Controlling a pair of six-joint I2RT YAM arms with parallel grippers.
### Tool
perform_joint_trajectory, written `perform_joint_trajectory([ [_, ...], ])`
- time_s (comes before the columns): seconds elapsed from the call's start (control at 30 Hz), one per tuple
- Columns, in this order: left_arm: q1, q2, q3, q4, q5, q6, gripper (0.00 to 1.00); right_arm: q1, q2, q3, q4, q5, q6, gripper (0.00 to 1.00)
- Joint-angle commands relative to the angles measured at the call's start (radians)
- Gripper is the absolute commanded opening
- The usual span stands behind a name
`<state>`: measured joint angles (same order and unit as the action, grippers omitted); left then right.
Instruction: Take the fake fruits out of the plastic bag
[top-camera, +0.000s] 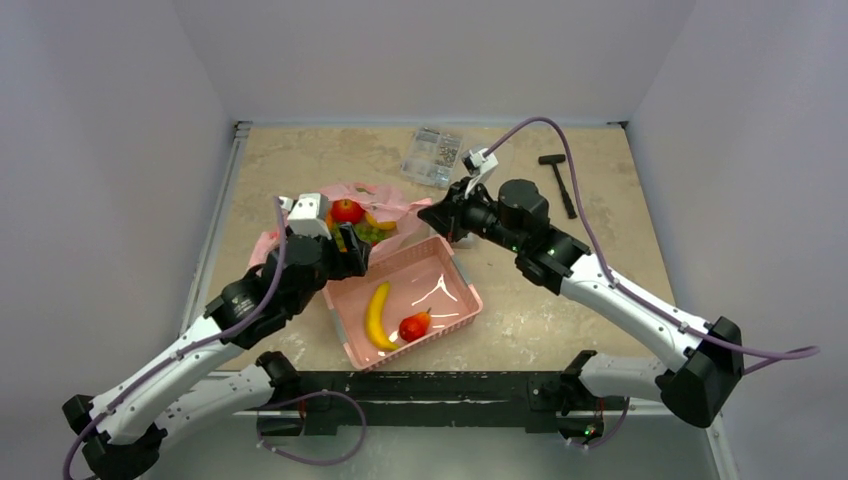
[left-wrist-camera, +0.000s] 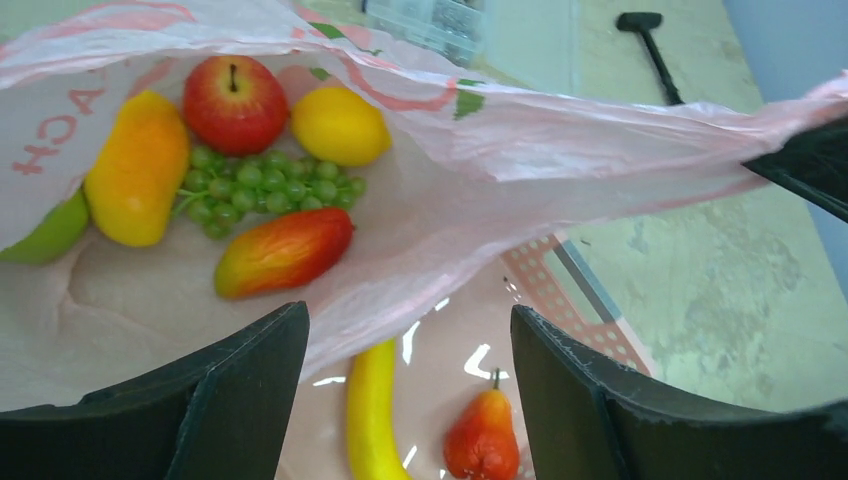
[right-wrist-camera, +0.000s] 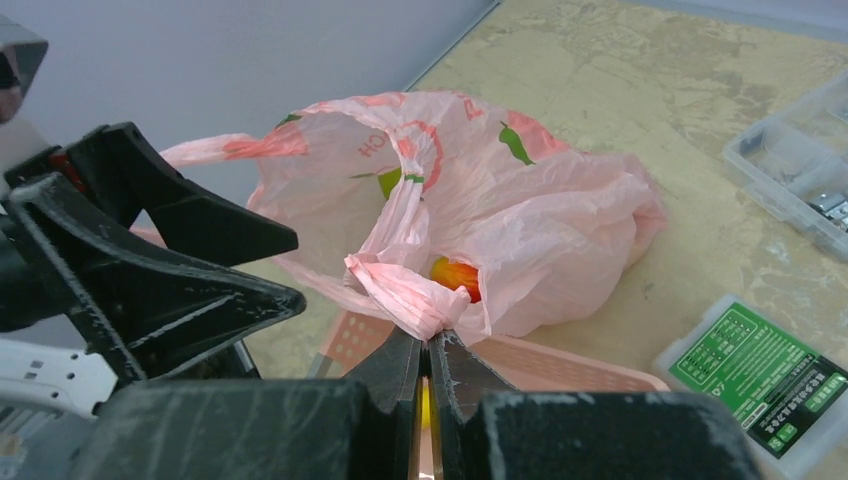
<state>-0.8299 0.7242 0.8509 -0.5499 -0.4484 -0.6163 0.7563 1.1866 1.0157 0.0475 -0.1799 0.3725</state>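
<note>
The pink plastic bag (top-camera: 395, 205) lies at the far edge of a pink basket (top-camera: 468, 297), mouth held open. My right gripper (right-wrist-camera: 430, 345) is shut on a bunched edge of the bag (right-wrist-camera: 450, 200) and holds it up; in the top view it (top-camera: 437, 216) is at the bag's right side. My left gripper (left-wrist-camera: 408, 320) is open and empty at the bag's mouth, above the basket. Inside the bag lie a red apple (left-wrist-camera: 235, 103), a lemon (left-wrist-camera: 340, 125), green grapes (left-wrist-camera: 270, 190), an orange-yellow piece (left-wrist-camera: 137, 167) and a red-yellow piece (left-wrist-camera: 285, 250). A banana (top-camera: 377, 315) and a red pear (top-camera: 413, 326) lie in the basket.
A clear parts box (top-camera: 432, 155) and a black hammer-like tool (top-camera: 560, 180) lie at the back of the table. A box with a green label (right-wrist-camera: 770, 375) lies at the far right corner of the basket. The left gripper's black fingers (right-wrist-camera: 150, 260) fill the left of the right wrist view.
</note>
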Motion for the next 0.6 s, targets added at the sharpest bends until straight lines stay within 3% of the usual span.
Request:
perform_joint_trajectory([
  [0.0, 0.036, 0.057, 0.015, 0.115, -0.132, 0.007, 0.68, -0.004, 0.021, 0.075, 0.067, 0.057, 0.105, 0.0],
  [0.13, 0.139, 0.122, 0.013, 0.141, -0.088, -0.032, 0.54, -0.004, 0.049, 0.099, 0.086, 0.093, 0.193, 0.0],
  [0.23, 0.242, 0.157, -0.024, 0.189, 0.002, -0.065, 0.51, -0.004, 0.077, 0.132, 0.092, 0.101, 0.235, 0.0],
  [0.4, 0.316, 0.231, -0.035, 0.257, 0.101, -0.051, 0.5, -0.003, 0.117, 0.188, 0.097, 0.103, 0.251, 0.0],
  [0.57, 0.384, 0.404, 0.023, 0.275, 0.246, -0.048, 0.48, -0.004, 0.136, 0.208, 0.104, 0.099, 0.242, 0.0],
])
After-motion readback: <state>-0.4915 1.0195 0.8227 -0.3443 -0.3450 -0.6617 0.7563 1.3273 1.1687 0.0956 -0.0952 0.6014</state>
